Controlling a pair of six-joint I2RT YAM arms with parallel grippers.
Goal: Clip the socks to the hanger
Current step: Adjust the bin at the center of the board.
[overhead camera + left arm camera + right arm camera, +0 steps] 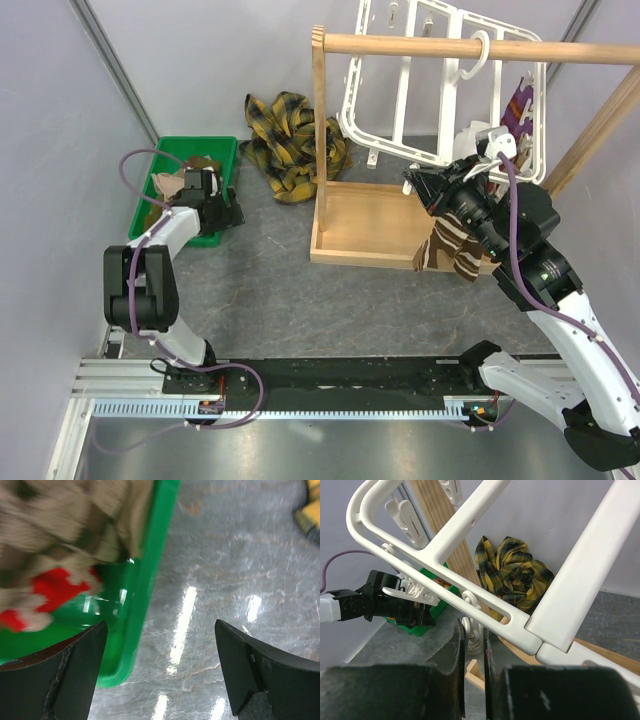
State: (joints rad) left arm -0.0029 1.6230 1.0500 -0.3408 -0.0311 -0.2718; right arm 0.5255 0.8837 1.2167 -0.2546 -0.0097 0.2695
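Note:
The white grid hanger (405,95) hangs by its hook from a wooden rod. Its frame fills the right wrist view (470,587). My right gripper (425,186) is at the hanger's lower edge. In the right wrist view it (474,630) is shut on a small white dangling clip (470,626). A brown-beige sock (452,246) hangs just below that gripper. My left gripper (224,206) is open and empty, over the near rim of a green bin (222,152). In the left wrist view it (160,626) straddles the bin rim (150,565). A beige sock with red trim (55,565) lies inside.
A wooden rod-and-tray rack (362,222) stands under the hanger. A yellow-and-black plaid cloth (288,138) lies behind it and shows in the right wrist view (515,577). A purple item (522,104) hangs at the hanger's right side. Grey walls close in at the left and back.

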